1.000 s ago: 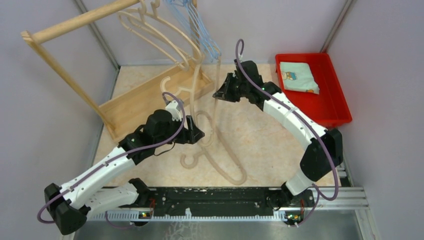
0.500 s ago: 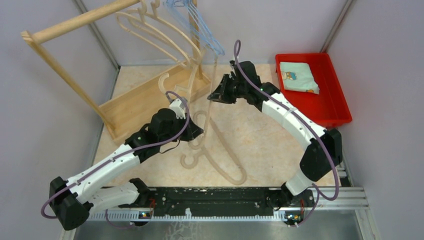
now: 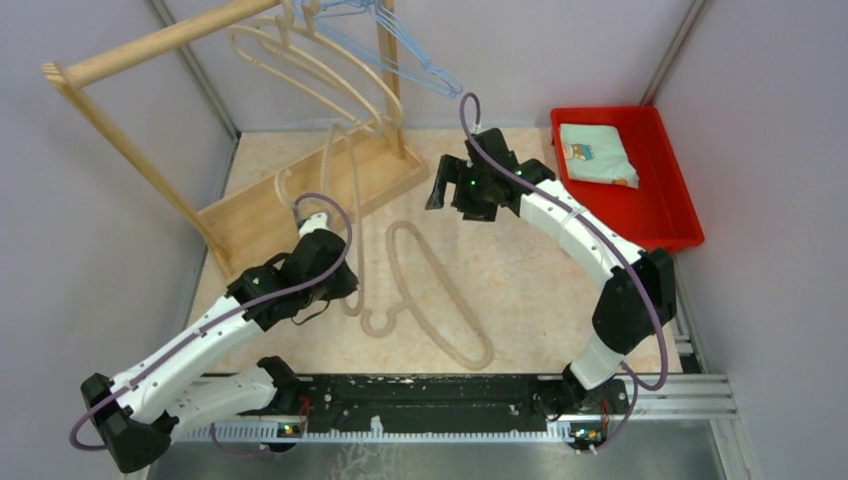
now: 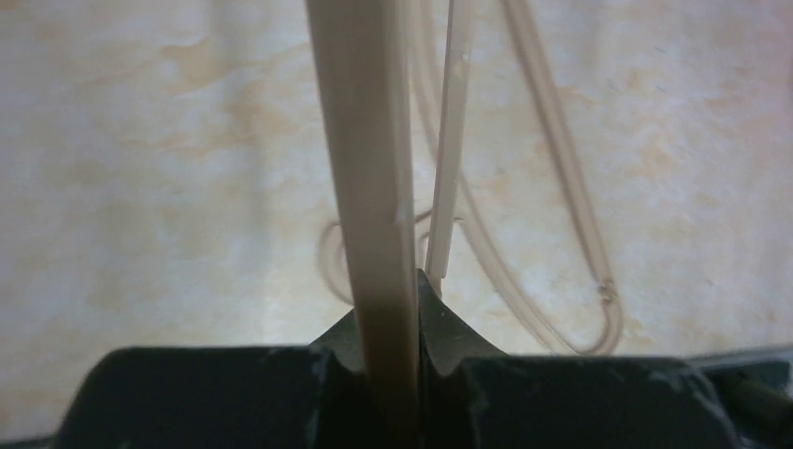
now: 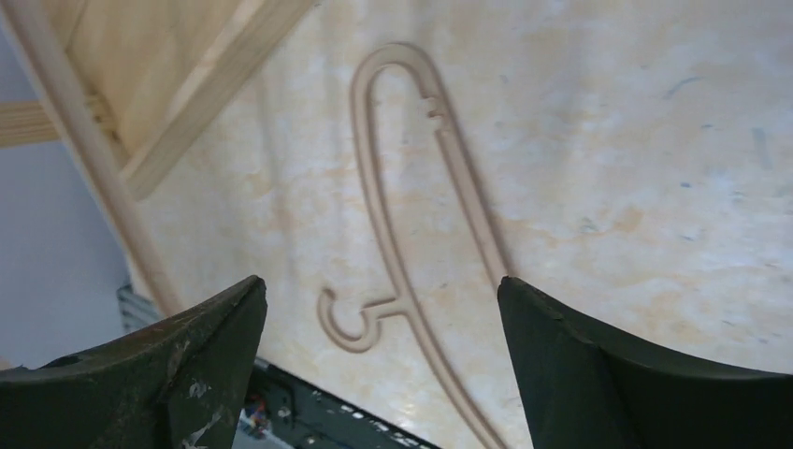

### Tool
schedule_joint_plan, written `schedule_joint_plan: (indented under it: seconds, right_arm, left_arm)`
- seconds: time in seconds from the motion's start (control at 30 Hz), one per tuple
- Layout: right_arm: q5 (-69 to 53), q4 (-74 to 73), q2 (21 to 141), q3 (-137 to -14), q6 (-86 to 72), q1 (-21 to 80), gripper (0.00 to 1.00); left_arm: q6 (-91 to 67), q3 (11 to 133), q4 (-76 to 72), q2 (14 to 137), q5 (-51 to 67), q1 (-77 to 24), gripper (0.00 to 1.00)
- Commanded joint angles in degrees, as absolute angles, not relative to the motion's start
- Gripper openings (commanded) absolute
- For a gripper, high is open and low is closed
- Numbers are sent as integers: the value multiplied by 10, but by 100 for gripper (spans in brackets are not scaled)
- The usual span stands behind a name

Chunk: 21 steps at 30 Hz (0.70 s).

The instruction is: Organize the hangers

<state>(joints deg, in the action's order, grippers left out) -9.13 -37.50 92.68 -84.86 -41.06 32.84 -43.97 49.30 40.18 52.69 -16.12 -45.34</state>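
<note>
Beige worktop (image 3: 530, 270) carries one loose hanger (image 5: 468, 192); other hangers (image 3: 300, 62) sit on the rack (image 3: 150, 42). My left pincer (image 4: 388, 346) clamps a second hanger (image 4: 369, 187); right pincer (image 5: 379, 285) gapes empty.

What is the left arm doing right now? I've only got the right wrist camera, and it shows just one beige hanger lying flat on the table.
Observer: The left gripper is shut on a second beige hanger, clamped on its bar.
Operator: Where does that one point?
Observer: In the top view it runs from the gripper out across the base of the wooden rack.
Operator: Anything hung up yet?
Observer: Yes, beige hangers and light-blue wire hangers hang on the rack's rail.
</note>
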Motion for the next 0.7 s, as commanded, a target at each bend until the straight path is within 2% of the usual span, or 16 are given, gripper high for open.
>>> schedule_joint_plan:
  seconds: [0.0, 0.17, 0.37, 0.43, 0.57, 0.67]
  right_arm:
    - [15, -451, 928, -911, -335, 319, 93]
    - [96, -480, 905, -893, -254, 319, 94]
    - [113, -489, 883, -859, -217, 318, 95]
    - [113, -490, 879, -852, -216, 319, 95]
    - [111, -492, 870, -845, -208, 318, 95]
    - [122, -495, 861, -842, -193, 317, 95]
  left_arm:
    - [-509, 554, 578, 509, -332, -452, 0]
    - [-478, 682, 670, 550, -449, -450, 0]
    - [-423, 861, 741, 649, -541, -447, 0]
    - [-381, 888, 723, 666, -548, -431, 0]
    - [-273, 908, 653, 694, -488, -322, 0]
    - [-229, 908, 603, 694, -475, -282, 0]
